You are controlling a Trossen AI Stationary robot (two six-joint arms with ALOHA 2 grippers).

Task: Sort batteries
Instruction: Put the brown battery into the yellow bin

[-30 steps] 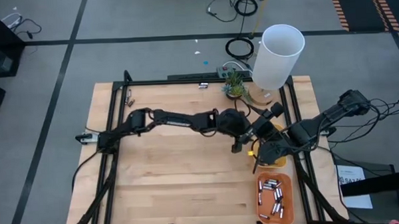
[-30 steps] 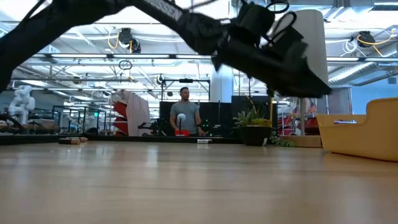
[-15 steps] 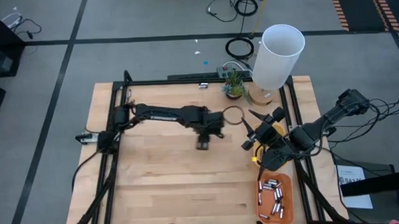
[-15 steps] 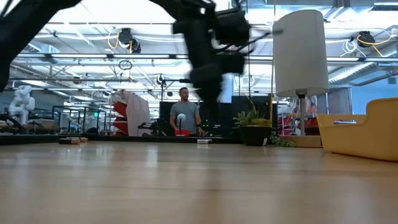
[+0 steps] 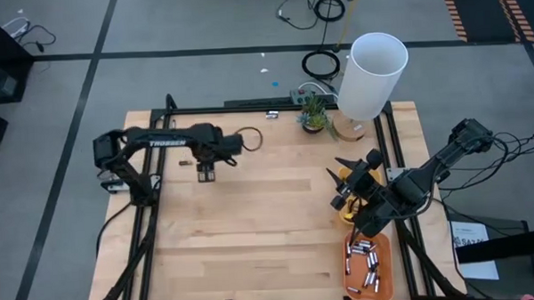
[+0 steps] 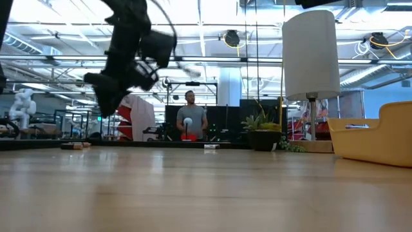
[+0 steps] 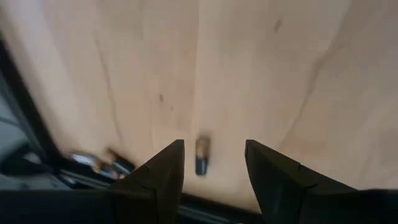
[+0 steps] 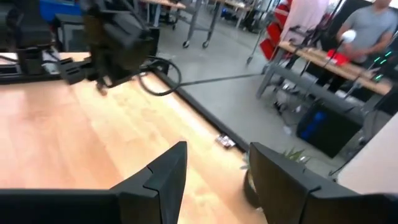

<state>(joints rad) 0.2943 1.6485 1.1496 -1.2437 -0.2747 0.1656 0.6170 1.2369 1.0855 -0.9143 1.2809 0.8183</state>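
A single battery [image 7: 201, 156] lies on the bare wooden table [image 5: 252, 222] directly ahead of the left gripper [image 7: 212, 163], in line with the gap between its two dark fingers and not touched by either. It is a small cylinder with a dark body and a lighter, brownish end, lying lengthwise toward the gripper. From above, it shows as a tiny dark speck [image 5: 184, 161] just beside the left gripper [image 5: 205, 174], on the side toward the table's black frame rail. The left jaws stand parted with nothing between them.

A few more small cells [image 7: 99, 163] lie against the black frame rail [image 7: 37, 134] near that battery — blurred, so their colours are hard to tell.

Many more batteries [image 5: 365, 264], silvery with dark ends, lie jumbled in the orange tray [image 5: 383, 246] at the table's near right corner. The right gripper [image 5: 342, 195] hangs just beyond that tray, over the yellow tray [image 5: 374, 217], its fingers apart and empty.

A white lamp shade [image 5: 371, 73] and a small plant [image 5: 314, 112] stand at the table's far edge.
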